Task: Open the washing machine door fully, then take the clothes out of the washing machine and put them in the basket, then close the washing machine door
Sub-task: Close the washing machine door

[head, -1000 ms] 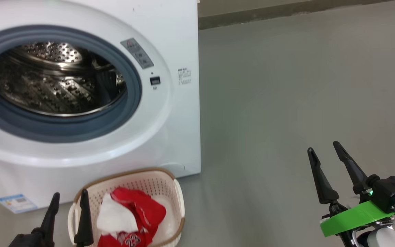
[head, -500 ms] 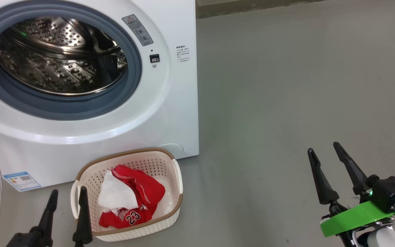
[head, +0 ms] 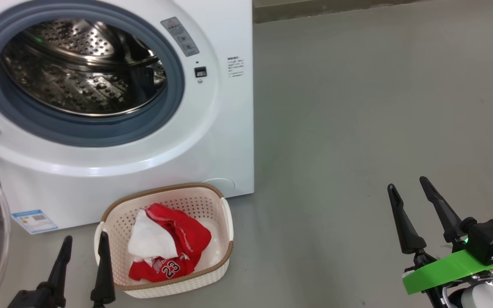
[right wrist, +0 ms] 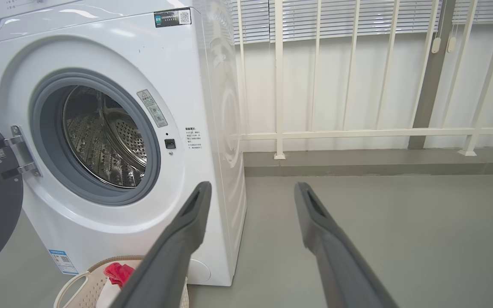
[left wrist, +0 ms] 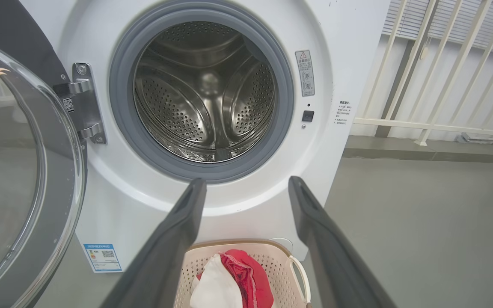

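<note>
Since a second ago the head has shifted: washer and basket sit higher and a touch rightward in its view together, so the camera moved, not the things. Both arms kept their places. The big white front-loading washing machine (head: 225,141) stands open. Its perforated steel drum (left wrist: 206,94) looks empty as far as I can see into it. The round door with glossy black rim and bulging clear glass (left wrist: 19,171) hangs swung out to the robot's left on its metal hinge (left wrist: 81,102). The small cream perforated plastic basket with brown rim (head: 161,187) sits on the grey floor (head: 357,107) just in front of the machine. The red garments and white cloth (head: 173,239) are piled inside it, the number 23 showing. The left gripper (head: 84,238) hovers beside the basket's left end, jaws wide and holding nothing. The right gripper (head: 407,184) waits well apart over bare floor, also spread and empty. Closing the door looks like what remains. Risks as I judge them: fingers skating off the slick curved rim, a push landing on the glass bowl rather than the rim, the left arm clipping the basket on its sweep, or a weak shove leaving the door unlatched.
</note>
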Robot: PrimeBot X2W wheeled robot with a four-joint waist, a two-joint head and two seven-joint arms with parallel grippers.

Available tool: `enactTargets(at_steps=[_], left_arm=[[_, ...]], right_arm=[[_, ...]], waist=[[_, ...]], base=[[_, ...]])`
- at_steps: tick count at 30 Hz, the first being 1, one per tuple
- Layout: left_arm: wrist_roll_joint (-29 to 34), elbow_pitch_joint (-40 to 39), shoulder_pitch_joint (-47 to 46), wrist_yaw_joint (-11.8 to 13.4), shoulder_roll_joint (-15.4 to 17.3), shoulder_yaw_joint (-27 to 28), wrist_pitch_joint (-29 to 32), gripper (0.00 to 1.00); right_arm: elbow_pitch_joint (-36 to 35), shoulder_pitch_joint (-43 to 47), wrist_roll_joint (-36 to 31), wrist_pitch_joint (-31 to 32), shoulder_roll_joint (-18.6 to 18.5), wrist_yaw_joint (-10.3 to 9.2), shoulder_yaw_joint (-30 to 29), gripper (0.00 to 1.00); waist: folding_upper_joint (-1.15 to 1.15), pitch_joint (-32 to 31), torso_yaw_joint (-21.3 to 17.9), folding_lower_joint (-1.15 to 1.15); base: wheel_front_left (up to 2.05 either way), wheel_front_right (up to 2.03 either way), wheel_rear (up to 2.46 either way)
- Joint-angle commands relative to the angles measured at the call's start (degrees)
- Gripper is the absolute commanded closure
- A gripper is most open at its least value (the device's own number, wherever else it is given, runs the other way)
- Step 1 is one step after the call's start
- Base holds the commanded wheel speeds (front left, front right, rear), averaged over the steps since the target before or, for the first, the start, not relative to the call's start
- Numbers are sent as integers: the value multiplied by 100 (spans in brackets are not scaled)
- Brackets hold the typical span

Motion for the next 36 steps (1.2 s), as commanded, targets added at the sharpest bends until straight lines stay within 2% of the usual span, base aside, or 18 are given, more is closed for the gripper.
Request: enactTargets(at_steps=[1,18,36], left_arm=[[15,-180,-151,50,87,185,-70,0],[10,-565,6,382,91,64,-37,0],[36,-938,152,522,167,-57,147,0]], right_arm=[[-144,-96,32,-37,-95,37,69,0],[-142,-125,72,-37,-139,37,232,0],[-195,-195,70,-37,-144,37,352,0]], waist=[[0,8,101,0],[0,-69,1009,0],[0,-168,2167,0]], base=[[0,0,0],[0,0,0],[0,0,0]])
